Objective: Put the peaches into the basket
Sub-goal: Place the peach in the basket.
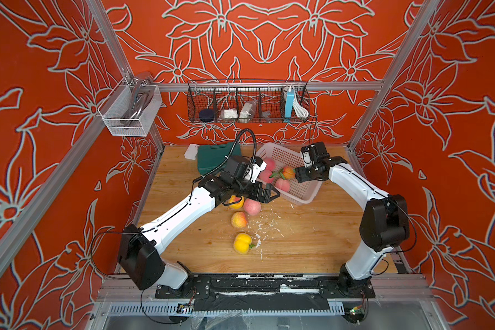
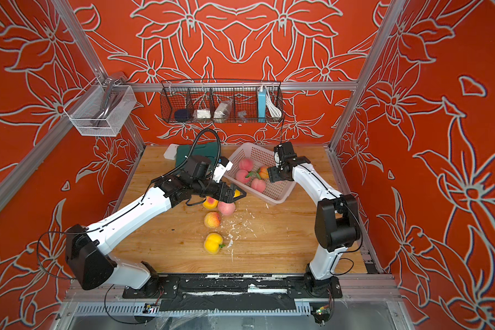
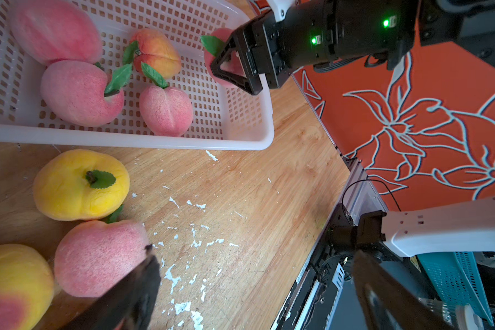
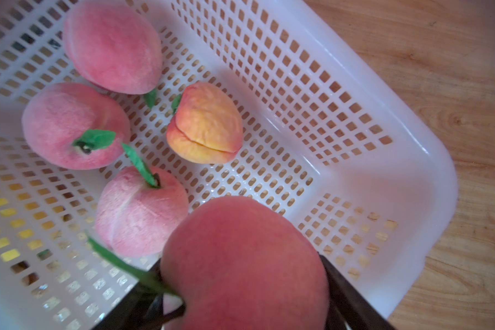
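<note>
In the basket [image 1: 283, 155] lie four peaches [image 4: 112, 45], and over it the right gripper [image 3: 232, 64] pinches a fifth peach [image 4: 240, 263]. The left gripper [image 1: 270, 195] hangs spread wide and empty above a pink peach [image 1: 252, 207], one of five on the table [image 1: 312, 243].

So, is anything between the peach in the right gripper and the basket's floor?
Nothing visible does. The right gripper holds the pink peach over the basket, with bare perforated floor showing beyond it; the four peaches already inside lie off to one side.
</note>
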